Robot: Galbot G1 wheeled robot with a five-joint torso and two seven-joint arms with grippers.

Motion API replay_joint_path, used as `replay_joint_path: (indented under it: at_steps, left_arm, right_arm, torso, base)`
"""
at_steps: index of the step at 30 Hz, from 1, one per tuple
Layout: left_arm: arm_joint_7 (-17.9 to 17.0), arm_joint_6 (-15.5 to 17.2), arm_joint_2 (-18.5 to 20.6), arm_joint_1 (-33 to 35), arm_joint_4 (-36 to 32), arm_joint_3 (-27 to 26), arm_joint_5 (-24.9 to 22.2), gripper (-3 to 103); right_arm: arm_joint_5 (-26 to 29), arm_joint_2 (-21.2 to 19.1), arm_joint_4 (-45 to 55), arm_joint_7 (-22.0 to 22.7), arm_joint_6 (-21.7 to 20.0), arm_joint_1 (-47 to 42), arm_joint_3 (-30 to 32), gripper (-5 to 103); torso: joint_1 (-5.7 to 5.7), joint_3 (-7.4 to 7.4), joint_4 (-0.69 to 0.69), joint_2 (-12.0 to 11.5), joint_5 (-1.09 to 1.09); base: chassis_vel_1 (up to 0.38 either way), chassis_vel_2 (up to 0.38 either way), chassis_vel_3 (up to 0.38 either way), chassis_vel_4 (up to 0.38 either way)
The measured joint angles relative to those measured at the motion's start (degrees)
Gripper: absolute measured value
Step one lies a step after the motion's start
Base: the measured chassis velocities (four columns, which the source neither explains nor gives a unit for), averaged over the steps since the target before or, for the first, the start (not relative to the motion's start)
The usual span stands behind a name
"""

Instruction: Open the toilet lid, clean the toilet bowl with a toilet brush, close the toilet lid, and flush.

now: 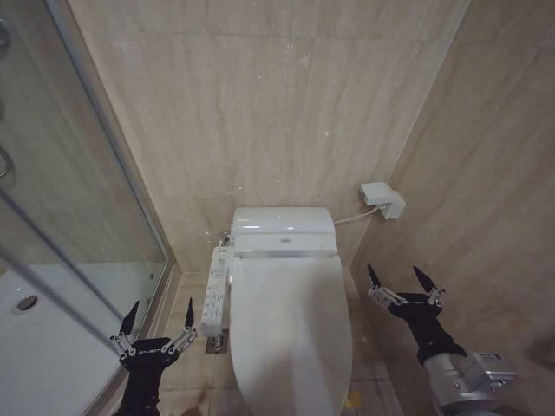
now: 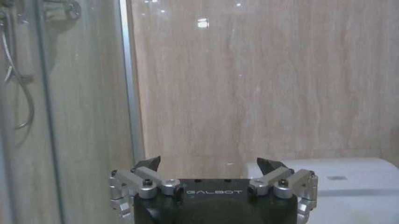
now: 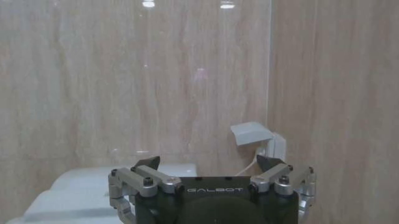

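Observation:
The toilet lid (image 1: 290, 325) is a glossy white oval lying shut over the toilet bowl, which it hides; a yellow strap (image 1: 353, 399) shows at its front right edge. The white side control panel (image 1: 217, 290) runs along the toilet's left. My left gripper (image 1: 159, 313) hovers open to the left of the panel, with nothing between its fingers. My right gripper (image 1: 398, 276) stands open to the right of the lid, also empty. In the left wrist view my left gripper (image 2: 210, 162) faces the wall; in the right wrist view my right gripper (image 3: 209, 161) does too. The toilet brush is out of view.
A glass shower enclosure (image 1: 78, 234) with a metal frame closes off the left side. Beige tiled walls stand behind and to the right, close to the toilet. A white wall socket box (image 1: 382, 198) with a cable sits right of the toilet tank (image 1: 283, 229).

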Motion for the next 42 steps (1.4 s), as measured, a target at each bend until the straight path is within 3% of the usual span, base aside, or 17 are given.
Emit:
replay_joint_path:
  at_steps: [11,42]
  left_arm:
    - [0.0,0.0,0.0,-0.01,0.04,-0.01,-0.03,100]
    - [0.01,0.01,0.0,-0.02,0.08,-0.02,-0.06,100]
  right_arm:
    - [0.0,0.01,0.01,0.01,0.0,-0.02,0.0,100]
    - [0.0,0.01,0.0,0.0,0.0,-0.01,0.0,100]
  torso:
    - [-0.06,-0.02,0.0,0.03,-0.01]
    - [0.0,0.0,0.01,0.0,-0.01]
  base:
    - [0.17,-0.169,-0.157,0.151]
    - [-0.04,-0.02,0.036,0.018]
